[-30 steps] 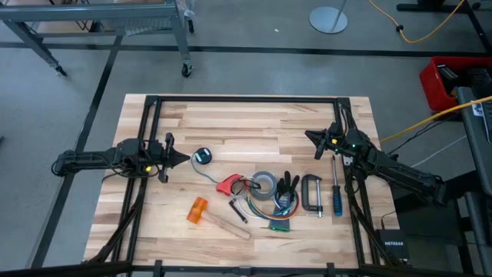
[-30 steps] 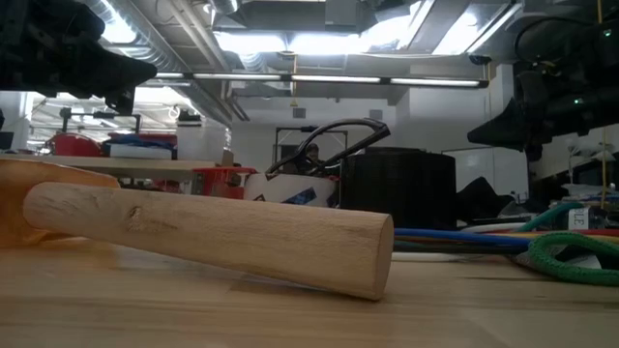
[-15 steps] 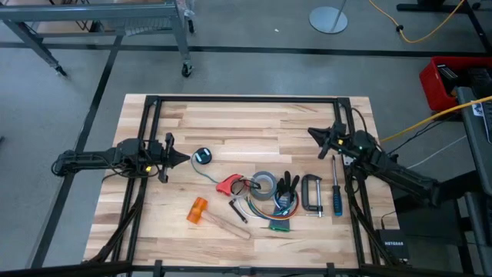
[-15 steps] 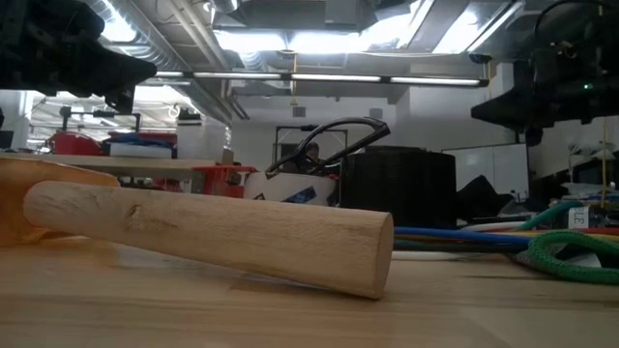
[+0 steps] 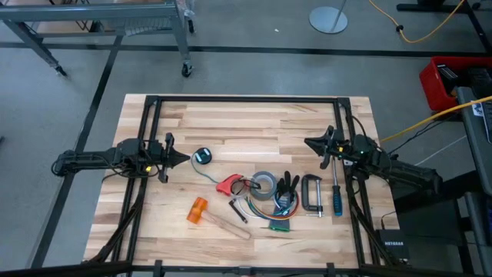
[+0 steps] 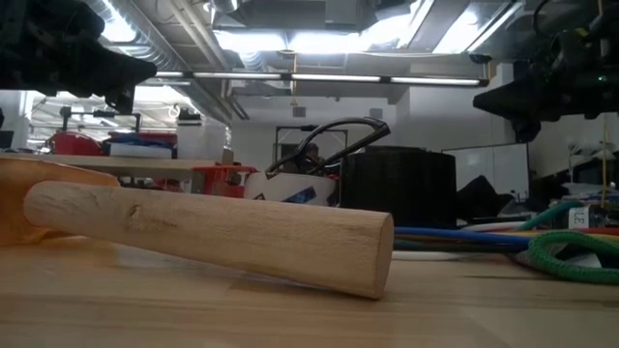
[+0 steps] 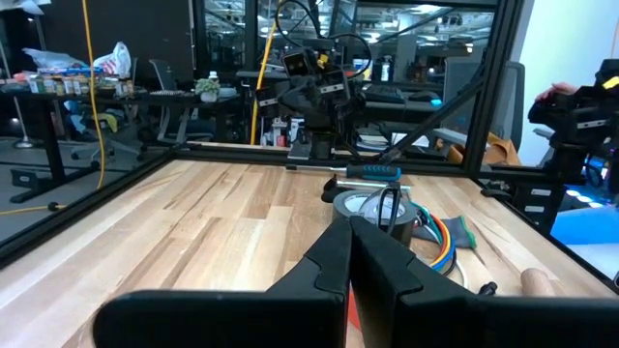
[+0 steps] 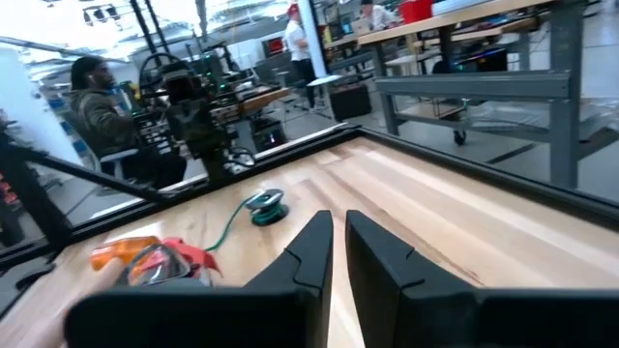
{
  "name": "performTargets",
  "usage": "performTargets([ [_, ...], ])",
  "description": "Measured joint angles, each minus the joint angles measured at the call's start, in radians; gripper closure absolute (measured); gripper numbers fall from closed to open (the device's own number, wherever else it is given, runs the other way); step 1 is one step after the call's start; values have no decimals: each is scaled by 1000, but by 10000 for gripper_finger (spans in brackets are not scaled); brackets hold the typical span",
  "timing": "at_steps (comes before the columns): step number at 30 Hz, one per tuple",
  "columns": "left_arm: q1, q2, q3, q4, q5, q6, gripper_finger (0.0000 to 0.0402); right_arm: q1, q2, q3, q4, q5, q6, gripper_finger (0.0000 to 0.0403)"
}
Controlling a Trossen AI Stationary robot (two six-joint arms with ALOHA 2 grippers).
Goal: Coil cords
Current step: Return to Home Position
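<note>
The cord (image 5: 203,155) lies on the table as a small dark coil marked teal. Its thin tail runs toward the red tool (image 5: 228,185). The right wrist view shows the cord (image 8: 266,205) too. My left gripper (image 5: 187,159) hovers level just left of the coil, shut and empty; in its own wrist view my left gripper (image 7: 350,232) hides the coil. My right gripper (image 5: 307,143) hovers level near the table's right side and points left. In its own view my right gripper (image 8: 338,227) shows a narrow gap with nothing in it.
Tools lie in the near middle: an orange-headed hammer (image 5: 198,209) with a wooden handle (image 6: 213,232), a tape roll (image 5: 265,183), a glove, a clamp (image 5: 311,192), a blue screwdriver (image 5: 337,196) and multi-coloured wires (image 5: 280,219). Black frame rails (image 5: 246,99) border the table.
My right arm has swung about its base. Its gripper has moved a little toward the table's near edge and now points more squarely to the left. Its finger gap looks unchanged.
</note>
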Motion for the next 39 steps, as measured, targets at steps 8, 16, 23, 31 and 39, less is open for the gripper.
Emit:
performTargets([
  [8,0,0,0,0,0,0,400,12,-7,0,1,0,0,365],
  [16,0,0,0,0,0,0,400,11,-7,0,1,0,0,365],
  [23,0,0,0,0,0,0,400,11,-7,0,1,0,0,365],
  [31,0,0,0,0,0,0,400,11,-7,0,1,0,0,365],
  [39,0,0,0,0,0,0,400,11,-7,0,1,0,0,365],
])
